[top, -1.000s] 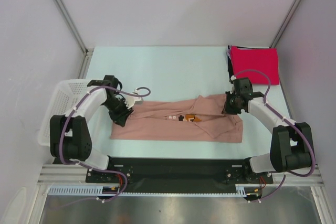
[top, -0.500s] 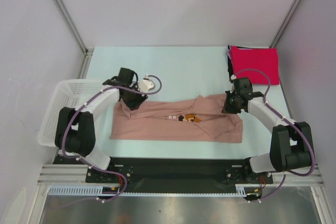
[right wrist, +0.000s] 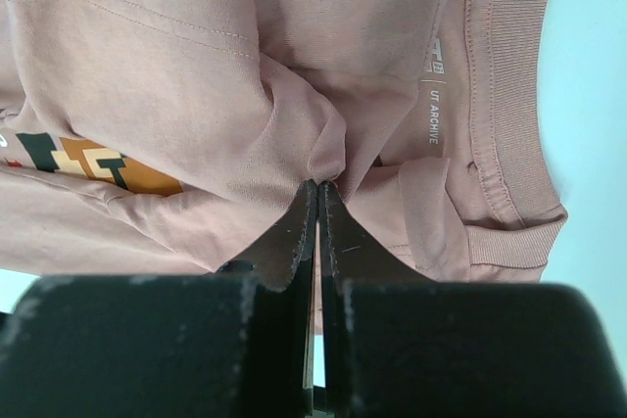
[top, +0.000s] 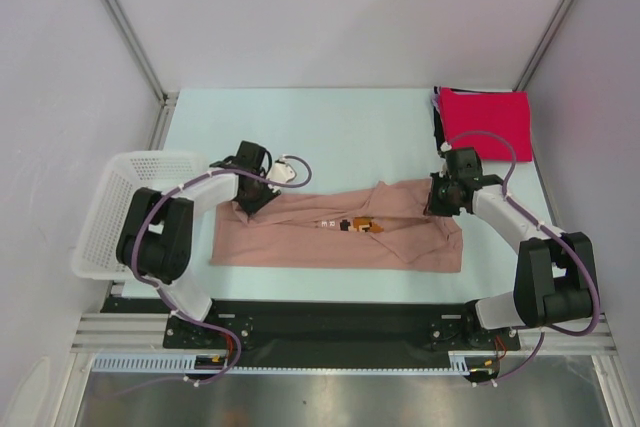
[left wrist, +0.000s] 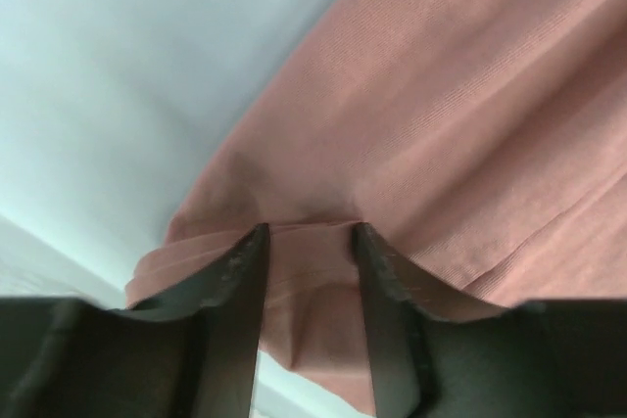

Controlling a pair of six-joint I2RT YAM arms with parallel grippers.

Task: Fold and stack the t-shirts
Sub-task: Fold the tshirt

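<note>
The pink shirt [top: 340, 237] was found across the near half of the desk [top: 330, 137]. The right fingers [right wrist: 289, 252] were clamped on a fold beside its collar. The left fingers [left wrist: 240, 320] were seen apart astride a fold at its far-left corner; grip unconfirmed. A red shirt [top: 487, 122] was noted at the far-right corner.

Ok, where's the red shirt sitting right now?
In the top view, the red shirt lies folded at the far right corner of the table, just beyond the right claw pinching the pink shirt.
</note>
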